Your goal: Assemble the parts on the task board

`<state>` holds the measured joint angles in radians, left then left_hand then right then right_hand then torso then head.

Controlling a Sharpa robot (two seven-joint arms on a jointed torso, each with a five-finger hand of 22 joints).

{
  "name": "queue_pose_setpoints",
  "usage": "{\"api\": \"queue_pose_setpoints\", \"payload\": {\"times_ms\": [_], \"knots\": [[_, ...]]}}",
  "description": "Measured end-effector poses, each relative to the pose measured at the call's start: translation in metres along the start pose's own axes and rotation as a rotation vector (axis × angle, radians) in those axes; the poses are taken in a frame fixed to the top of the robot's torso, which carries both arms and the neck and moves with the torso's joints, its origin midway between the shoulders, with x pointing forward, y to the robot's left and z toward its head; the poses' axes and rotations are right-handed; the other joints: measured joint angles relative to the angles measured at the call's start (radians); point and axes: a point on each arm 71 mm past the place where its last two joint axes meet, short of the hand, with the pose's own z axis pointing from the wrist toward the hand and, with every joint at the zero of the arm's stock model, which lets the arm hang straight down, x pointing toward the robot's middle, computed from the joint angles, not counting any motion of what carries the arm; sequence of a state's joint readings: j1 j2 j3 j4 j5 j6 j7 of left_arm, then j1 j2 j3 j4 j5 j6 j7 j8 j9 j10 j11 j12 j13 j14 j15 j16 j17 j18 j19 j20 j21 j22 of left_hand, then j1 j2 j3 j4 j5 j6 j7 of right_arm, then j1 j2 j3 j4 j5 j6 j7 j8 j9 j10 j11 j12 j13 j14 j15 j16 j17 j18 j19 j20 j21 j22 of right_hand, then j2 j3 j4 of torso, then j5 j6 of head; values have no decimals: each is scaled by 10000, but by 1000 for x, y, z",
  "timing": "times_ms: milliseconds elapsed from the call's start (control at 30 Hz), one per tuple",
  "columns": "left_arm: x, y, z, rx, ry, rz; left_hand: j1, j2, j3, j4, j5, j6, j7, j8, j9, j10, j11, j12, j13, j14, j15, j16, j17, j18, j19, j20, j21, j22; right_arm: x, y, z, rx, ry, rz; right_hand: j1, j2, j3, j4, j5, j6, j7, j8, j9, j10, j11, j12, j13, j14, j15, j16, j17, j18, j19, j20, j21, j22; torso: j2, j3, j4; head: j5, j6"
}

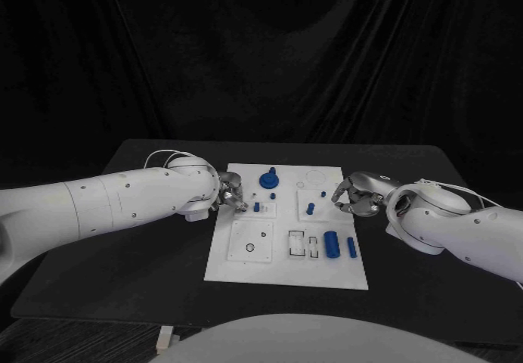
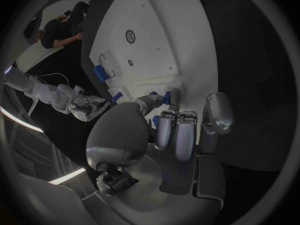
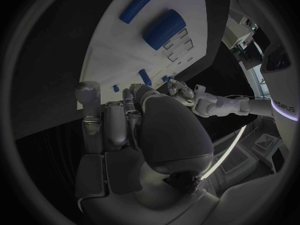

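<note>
The white board [image 1: 286, 257] lies flat in the middle of the black table [image 1: 142, 265], and both hands work at its far half. The left hand [image 1: 230, 190] sits at the board's left edge, fingers curled in narrow; from its wrist view the fingertips [image 2: 170, 96] hang near a small blue peg [image 2: 166, 98], above the board's surface, though whether they hold anything I cannot tell. Another small peg [image 1: 256, 206] stands on the board just beside that hand. The right hand [image 1: 357, 198] hovers at the board's right edge, fingers bunched close together; whether it holds anything I cannot tell. A short blue peg [image 1: 311, 208] stands near its fingers, apart from them. Nearer the robot, a thick blue cylinder [image 1: 331, 244] and a thinner blue rod [image 1: 352, 247] lie side by side. A round blue knob [image 1: 269, 180] stands at the far side of the board.
</note>
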<state>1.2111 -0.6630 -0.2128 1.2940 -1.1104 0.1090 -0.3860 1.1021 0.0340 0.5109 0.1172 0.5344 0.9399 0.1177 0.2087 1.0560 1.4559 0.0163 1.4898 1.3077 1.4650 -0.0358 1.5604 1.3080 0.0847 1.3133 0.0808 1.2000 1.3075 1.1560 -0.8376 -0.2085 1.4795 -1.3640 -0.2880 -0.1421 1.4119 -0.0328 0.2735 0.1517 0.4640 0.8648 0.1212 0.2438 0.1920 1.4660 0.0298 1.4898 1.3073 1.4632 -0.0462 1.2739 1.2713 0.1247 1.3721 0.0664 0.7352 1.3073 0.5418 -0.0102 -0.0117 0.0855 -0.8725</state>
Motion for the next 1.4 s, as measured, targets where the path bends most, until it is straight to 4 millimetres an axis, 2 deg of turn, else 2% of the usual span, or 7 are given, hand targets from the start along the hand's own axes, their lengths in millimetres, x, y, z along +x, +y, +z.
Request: {"api": "queue_pose_setpoints", "payload": {"times_ms": [33,433,567,633,967,1133,1400], "knots": [[0,0,-1,27,-36,-20,-22,-22,92,-129,0,20,20,0,-21,0,0,0,0,0,0,0,0,0,0,0,0,0,0,0,0,1,1,0,0,0,0,0,0,0,0,0,0,0,0,0,0,0,0,0,0,0,0,0,0,0,0,0,1,0,0],[-1,7,-11,169,-369,-656,18,-62,53,-171,150,62,53,-39,-142,-14,-53,-40,0,0,0,0,-1,-1,38,-38,44,-1,0,0,0,16,13,2,0,0,16,-16,0,0,0,0,5,0,0,0,0,0,0,0,-7,0,0,0,0,7,7,-2,-2,-13,0],[-15,10,-18,191,-636,-996,-4,-84,55,-170,153,75,43,-41,-160,-48,-87,-112,0,0,0,-13,-2,-2,38,-37,43,0,0,0,0,23,20,1,-2,2,27,-27,0,0,0,0,8,0,0,0,0,0,0,0,-12,0,0,0,0,7,12,-4,2,-37,0],[-22,11,-21,239,-719,-1231,-99,-177,578,-692,152,94,61,-76,-233,-146,-46,-199,0,0,0,-59,-2,-2,-56,-64,-61,-1,0,0,0,24,25,2,-17,17,27,-27,0,0,0,0,8,0,0,0,0,0,0,0,-12,-1,0,0,0,6,13,-3,2,-53,0],[-51,7,-31,592,-186,-1890,-72,-150,579,-691,36,36,3,-75,-165,-254,3,-232,0,0,0,-116,-3,-3,-304,-19,-274,-1,1,0,0,42,57,-1,-43,42,27,-27,0,0,0,0,7,0,0,0,1,0,0,0,-11,0,0,0,1,5,29,1,12,-92,0],[-53,6,-27,539,782,-1720,8,-179,678,-592,422,-60,-90,465,382,-270,18,-232,0,1,75,-116,-3,-3,-339,16,-230,-2,1,0,0,43,63,-1,-43,42,27,-28,-1,0,0,0,7,0,0,0,1,0,0,0,-11,-1,0,0,1,4,30,1,-2,-102,0],[-54,5,-16,34,1975,-1374,33,-204,691,-579,477,-81,-101,721,600,-234,53,-201,0,1,74,-113,-4,-3,-338,16,-71,-2,1,0,0,48,65,-3,-42,42,27,-27,-1,0,0,0,7,0,0,0,0,0,0,1,-10,0,0,0,1,4,25,5,-1,-80,0]]}}
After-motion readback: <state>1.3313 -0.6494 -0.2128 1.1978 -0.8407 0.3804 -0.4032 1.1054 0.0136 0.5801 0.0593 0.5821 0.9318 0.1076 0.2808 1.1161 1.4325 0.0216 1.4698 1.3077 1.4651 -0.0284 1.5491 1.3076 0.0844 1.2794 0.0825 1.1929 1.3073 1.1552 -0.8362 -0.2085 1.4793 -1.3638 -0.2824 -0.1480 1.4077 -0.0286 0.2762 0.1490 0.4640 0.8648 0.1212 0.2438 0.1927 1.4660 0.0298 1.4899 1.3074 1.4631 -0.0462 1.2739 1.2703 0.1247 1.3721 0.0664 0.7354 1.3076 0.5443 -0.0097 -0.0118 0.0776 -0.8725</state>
